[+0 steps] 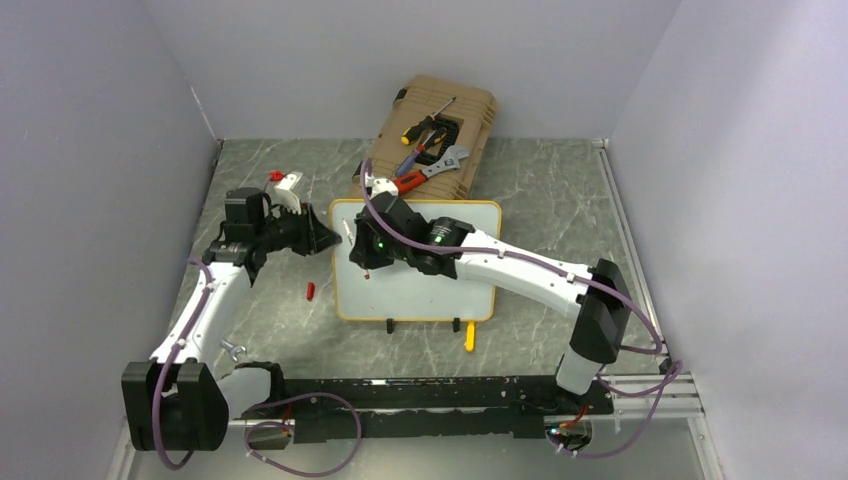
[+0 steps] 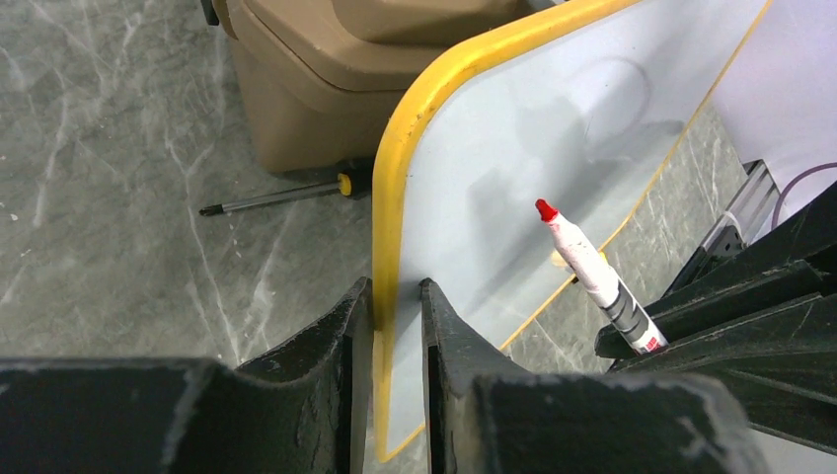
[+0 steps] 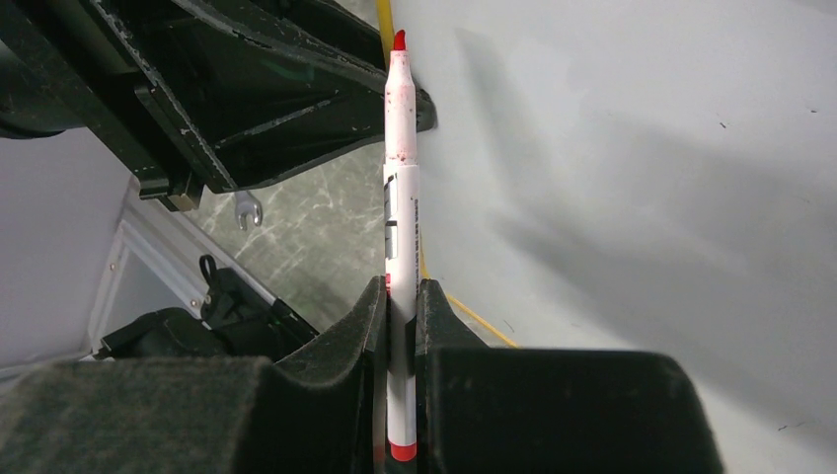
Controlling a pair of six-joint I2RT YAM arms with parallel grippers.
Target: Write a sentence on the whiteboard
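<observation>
Grey marbled stone covers the desk (image 1: 560, 200). Starting at the left, we see the left claw (image 2: 396, 293) narrowed to a slim gap and pinching the whiteboard (image 2: 513, 148) by its yellow frame (image 2: 395, 178), with one finger (image 2: 331, 341) on each face of the board's left edge. On the desk just left of the board lies a small red piece (image 1: 310, 291), apart from both arms.

The whiteboard sits in the middle of the desk. The face we can see is white with a faint ring-shaped smear. It is tipped up at the gripped side.

Over the board's left part stands a red-tipped marker (image 3: 400, 168), uncapped, its tip pointing toward the board close to the yellow frame. We cannot tell if the tip touches. The right claw (image 3: 400, 296) is clamped on the marker's lower barrel, its fingers pressed against both sides and the butt end poking out behind them.

Beyond the board's far edge rests a tan tool case (image 1: 478, 108) with hand tools (image 1: 428, 150) on it. A screwdriver (image 2: 281, 197) lies on the desk beside the case.
</observation>
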